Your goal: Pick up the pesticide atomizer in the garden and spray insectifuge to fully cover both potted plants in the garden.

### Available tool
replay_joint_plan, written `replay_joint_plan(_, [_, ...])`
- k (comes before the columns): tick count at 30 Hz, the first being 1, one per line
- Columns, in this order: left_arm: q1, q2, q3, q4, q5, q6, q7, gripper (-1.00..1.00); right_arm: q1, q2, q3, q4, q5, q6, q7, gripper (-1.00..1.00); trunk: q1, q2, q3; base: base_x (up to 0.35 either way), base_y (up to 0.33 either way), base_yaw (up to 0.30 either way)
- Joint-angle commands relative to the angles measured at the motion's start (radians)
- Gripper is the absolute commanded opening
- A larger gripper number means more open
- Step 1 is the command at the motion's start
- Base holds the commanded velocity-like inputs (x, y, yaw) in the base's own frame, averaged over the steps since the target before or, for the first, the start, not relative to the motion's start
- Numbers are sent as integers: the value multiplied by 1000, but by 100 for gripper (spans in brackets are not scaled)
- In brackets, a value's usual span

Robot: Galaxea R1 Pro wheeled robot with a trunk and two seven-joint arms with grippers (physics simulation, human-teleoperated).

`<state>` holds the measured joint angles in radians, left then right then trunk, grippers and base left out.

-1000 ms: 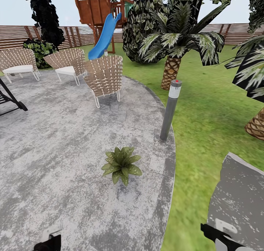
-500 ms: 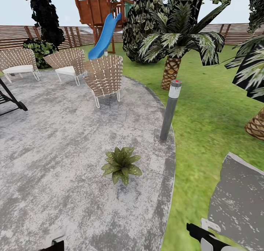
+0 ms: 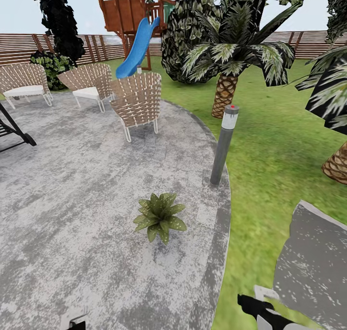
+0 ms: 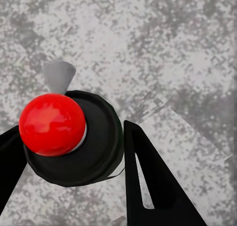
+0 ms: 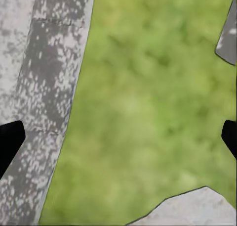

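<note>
The garden's round stone patio (image 3: 72, 200) spread left, lawn (image 3: 270, 151) to the right. One potted plant (image 3: 159, 217) sat near the patio's right edge, a grey lamp post (image 3: 223, 144) just beyond. The left gripper (image 4: 69, 152) had its jaws clamped on the pesticide atomizer (image 4: 52, 123), low near-left. The right gripper (image 5: 118, 137) hung with jaws wide over the lawn's edge.

Even, bright daylight throughout; no cast shadows or glare. Beneath the right end effector (image 5: 118, 137) the lawn (image 5: 148, 97) renders soft and blurred. Paving (image 4: 163, 43) texture appears coarse and pixelated close up.
</note>
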<state>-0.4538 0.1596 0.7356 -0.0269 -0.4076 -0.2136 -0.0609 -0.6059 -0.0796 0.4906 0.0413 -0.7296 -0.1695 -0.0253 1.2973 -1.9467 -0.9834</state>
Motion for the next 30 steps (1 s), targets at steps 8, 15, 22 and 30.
replay_joint_plan(8, [0, 0, 8, 1, -7, -3, -3, -100, 0, 34, 496, 2, -618, -38, 0, 100, 0, 0, -1, 0, 0, 0])
replay_joint_plan(15, [0, 0, 10, 1, -6, -3, -3, -100, 0, 35, 721, 2, -811, -41, -1, 100, 0, 0, -1, 0, 0, 0])
replay_joint_plan(22, [0, 0, 9, 1, -7, -3, -3, -100, 0, 35, 725, 2, -814, -41, -1, 100, 0, 0, -1, 0, 0, 0])
replay_joint_plan(30, [1, -5, 9, 1, -6, -3, -3, -100, 0, 37, 727, -1, -814, -41, 3, 100, 0, 0, -1, 0, 0, 0])
